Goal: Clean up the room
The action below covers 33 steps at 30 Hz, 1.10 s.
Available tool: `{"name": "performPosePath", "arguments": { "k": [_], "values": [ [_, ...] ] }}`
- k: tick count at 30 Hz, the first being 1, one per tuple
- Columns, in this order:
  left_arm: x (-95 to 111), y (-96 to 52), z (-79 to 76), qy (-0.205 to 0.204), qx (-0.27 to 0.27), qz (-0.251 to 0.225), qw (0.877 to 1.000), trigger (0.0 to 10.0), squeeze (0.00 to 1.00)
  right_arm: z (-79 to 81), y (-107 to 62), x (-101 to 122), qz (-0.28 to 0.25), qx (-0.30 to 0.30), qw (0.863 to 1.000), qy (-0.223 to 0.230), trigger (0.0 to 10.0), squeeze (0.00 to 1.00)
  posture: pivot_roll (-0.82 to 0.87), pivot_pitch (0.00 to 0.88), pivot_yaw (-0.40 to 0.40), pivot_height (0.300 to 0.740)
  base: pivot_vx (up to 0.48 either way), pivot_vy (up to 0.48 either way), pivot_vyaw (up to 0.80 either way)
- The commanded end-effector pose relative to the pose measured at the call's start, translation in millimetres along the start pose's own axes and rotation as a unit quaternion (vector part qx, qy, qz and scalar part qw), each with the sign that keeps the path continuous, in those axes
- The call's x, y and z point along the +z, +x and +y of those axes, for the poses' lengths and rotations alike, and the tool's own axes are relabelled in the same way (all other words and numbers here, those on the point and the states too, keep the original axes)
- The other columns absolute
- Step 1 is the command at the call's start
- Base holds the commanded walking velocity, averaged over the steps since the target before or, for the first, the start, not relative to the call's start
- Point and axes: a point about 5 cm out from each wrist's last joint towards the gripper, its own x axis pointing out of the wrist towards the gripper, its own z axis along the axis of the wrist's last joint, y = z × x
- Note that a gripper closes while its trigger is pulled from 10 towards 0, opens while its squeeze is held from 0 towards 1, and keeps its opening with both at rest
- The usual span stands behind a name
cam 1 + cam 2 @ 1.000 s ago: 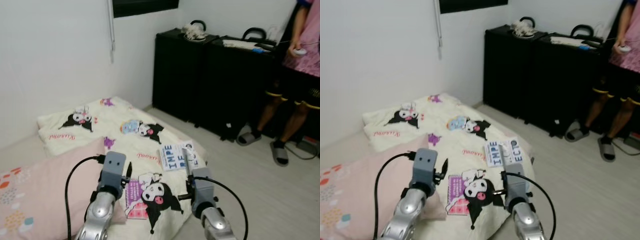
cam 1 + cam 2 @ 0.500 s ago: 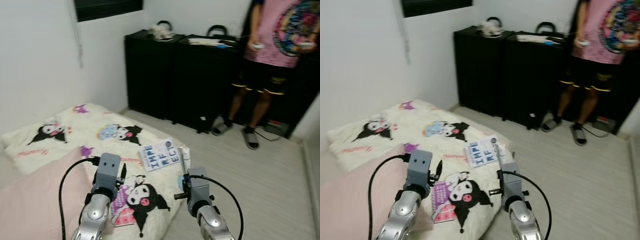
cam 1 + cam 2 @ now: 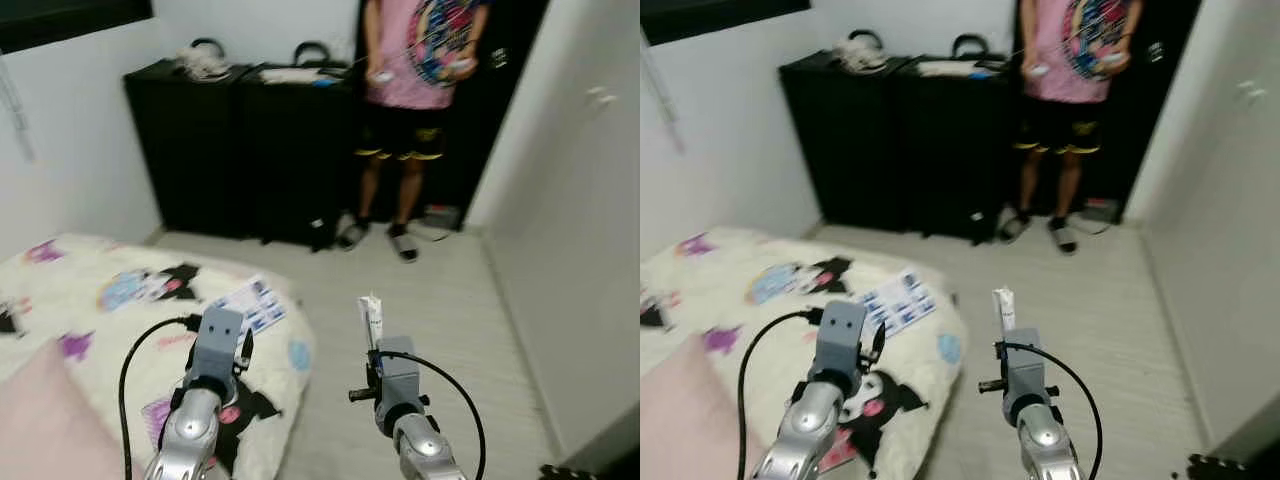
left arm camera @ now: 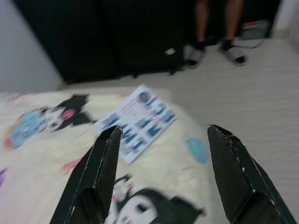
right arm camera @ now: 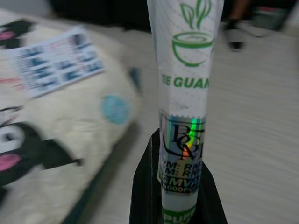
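Tea sachet (image 5: 183, 98): long, narrow white packet, green cup-and-leaf logo near the top, green lettering "TIE GUAN" below it, a holographic strip with dark letters lower down. Stands upright, lower end pinched between the two black fingers of the right gripper (image 3: 372, 340), above the pale wood-look floor just off the edge of the bedding

Booklet (image 3: 247, 304): flat, white with blue printed blocks, lies face up on the cream cartoon-print blanket (image 3: 120, 300) near its floor-side edge, turned at an angle, apart from both grippers
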Motion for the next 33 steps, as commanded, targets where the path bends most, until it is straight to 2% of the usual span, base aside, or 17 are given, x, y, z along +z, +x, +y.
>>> {"name": "performPosePath", "arguments": {
  "k": [1, 9, 20, 33],
  "values": [
    [-5.1, -1.8, 1.2, 0.011, -0.004, 0.009, 1.000, 10.0, 0.00, 0.1, -2.0, -7.2, 0.012, -0.004, 1.000, 0.004, 10.0, 0.00, 0.02, 0.052, -0.010, 0.740, 0.000, 0.000, -0.80],
    [-8.4, -1.6, -0.5, 0.014, -0.008, 0.015, 1.000, 10.0, 0.00, -4.0, -4.6, -17.1, 0.035, -0.014, 0.999, 0.010, 10.0, 0.00, 0.01, 0.052, -0.005, 0.740, 0.000, 0.000, -0.80],
    [-10.1, -1.1, -3.8, 0.015, -0.012, 0.019, 1.000, 10.0, 0.00, -4.9, -4.9, -19.7, 0.042, -0.017, 0.999, 0.010, 10.0, 0.00, 0.01, 0.049, -0.004, 0.740, 0.000, 0.000, -0.80],
    [-17.6, -3.9, 2.7, 0.018, -0.007, 0.033, 0.999, 10.0, 0.00, -7.0, -5.0, -21.3, 0.047, -0.018, 0.999, 0.008, 10.0, 0.00, 0.02, 0.046, -0.001, 0.740, 0.000, 0.000, -0.80]
  ]
}}
